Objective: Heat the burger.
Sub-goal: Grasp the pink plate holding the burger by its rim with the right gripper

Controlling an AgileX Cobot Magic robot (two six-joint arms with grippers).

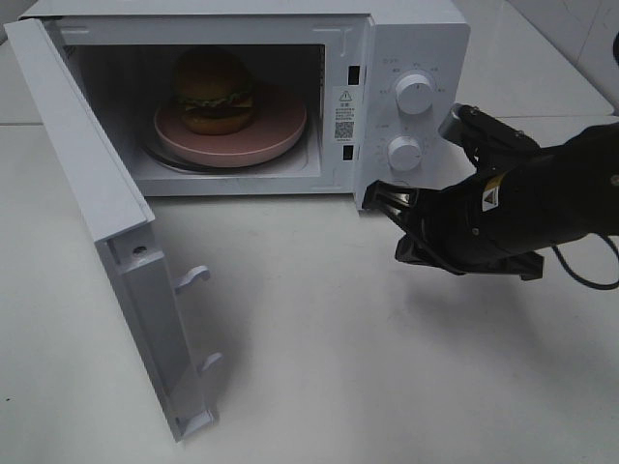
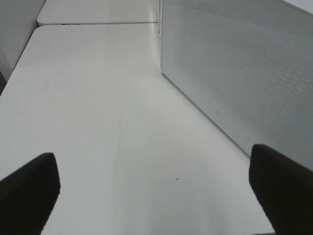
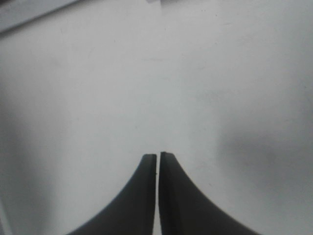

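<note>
The burger [image 1: 215, 89], with a domed bun and a green layer, sits on a pink plate [image 1: 279, 131] inside the open white microwave [image 1: 426, 34]. The microwave door [image 1: 92, 174] is swung wide open to the left. My right gripper [image 1: 384, 199] is shut and empty. It hovers above the table just in front of the microwave's lower right corner, below the knobs. In the right wrist view its fingers [image 3: 158, 155] are closed together over bare table. My left gripper [image 2: 154, 196] is open and empty, high over the table. It is out of the exterior view.
Two knobs [image 1: 415, 94] [image 1: 403, 153] are on the microwave's control panel. Door latch hooks [image 1: 193, 278] stick out from the door's inner edge. A white panel with a fine dot pattern [image 2: 244, 73] stands close beside my left gripper. A black cable [image 1: 585, 275] trails from the right arm.
</note>
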